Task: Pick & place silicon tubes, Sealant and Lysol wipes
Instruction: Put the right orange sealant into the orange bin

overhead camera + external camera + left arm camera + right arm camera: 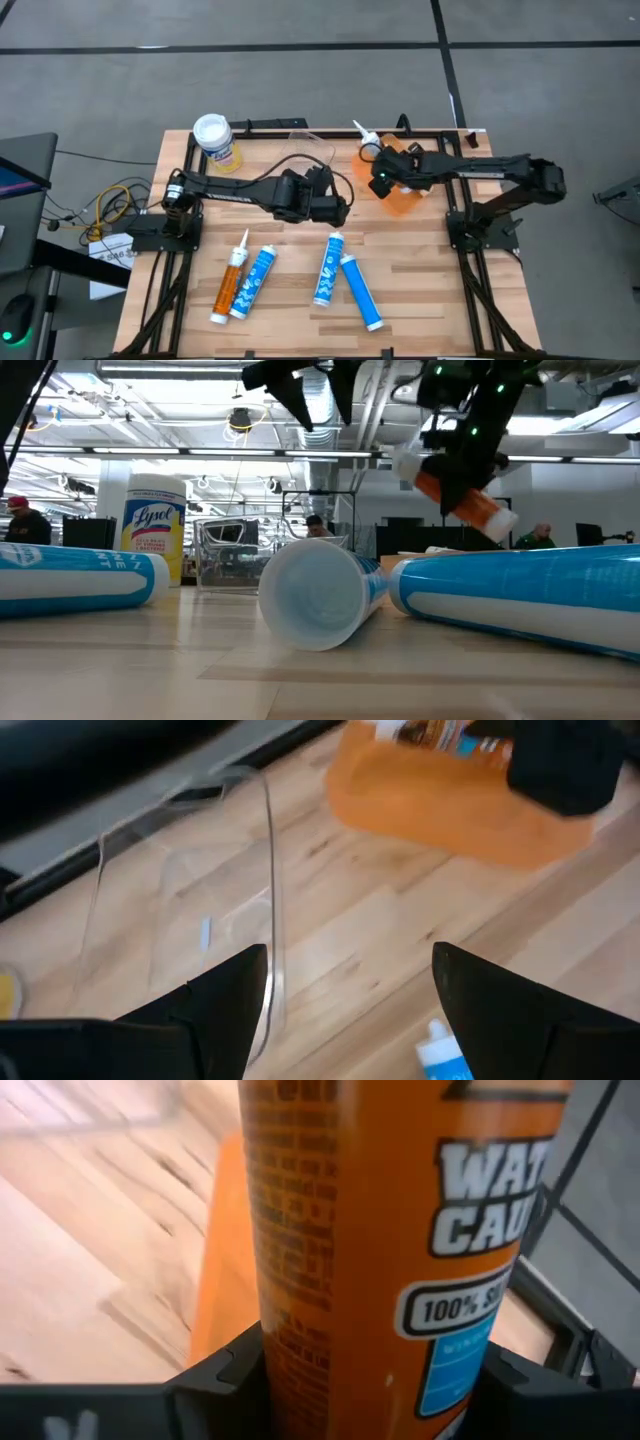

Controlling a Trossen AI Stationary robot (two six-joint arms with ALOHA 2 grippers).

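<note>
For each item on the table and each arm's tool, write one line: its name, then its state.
Lysol wipes: upright, lid on.
Clear bin: empty.
Orange bin: state unclear.
Held orange cartridge: lifted, tilted.
Other orange cartridge: lying flat.
Three blue cartridges: lying flat.
Left tool: open, empty.
Right tool: shut on held cartridge.

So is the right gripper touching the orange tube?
Touching. The right wrist view shows the right gripper pressed against both sides of the orange tube, which the low view shows lifted off the table.

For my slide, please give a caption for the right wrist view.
Right tool grips an orange caulk cartridge above an orange bin.
</note>
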